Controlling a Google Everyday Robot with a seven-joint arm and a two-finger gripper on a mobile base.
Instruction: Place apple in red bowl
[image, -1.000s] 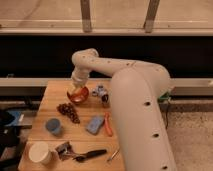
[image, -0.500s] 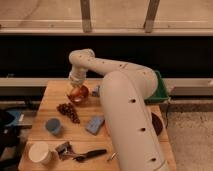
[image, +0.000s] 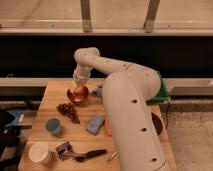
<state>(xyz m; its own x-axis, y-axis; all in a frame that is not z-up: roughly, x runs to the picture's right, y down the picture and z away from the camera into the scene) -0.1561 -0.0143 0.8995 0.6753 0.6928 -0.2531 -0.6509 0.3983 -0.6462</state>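
Observation:
The red bowl (image: 80, 96) stands on the wooden table (image: 55, 92), at its far left-middle. The apple (image: 75, 89), yellow with a red blush, is at the bowl's mouth, right under my gripper (image: 77, 82). The gripper points down over the bowl from the arm's bend above it. I cannot tell whether the apple rests in the bowl or hangs in the gripper. My big white arm (image: 127, 115) crosses the right half of the table and hides what lies behind it.
A dark grape bunch (image: 68, 111) lies just in front of the bowl. A small blue-grey cup (image: 53, 126), a white cup (image: 40, 152), a blue sponge (image: 95, 125) and a black-handled tool (image: 85, 156) lie nearer. A maroon bowl's edge (image: 158, 124) shows at the right.
The gripper has stayed over the red bowl and sunk slightly. The forearm has swung left and nearer, now partly hiding the carrot and uncovering the table's right side.

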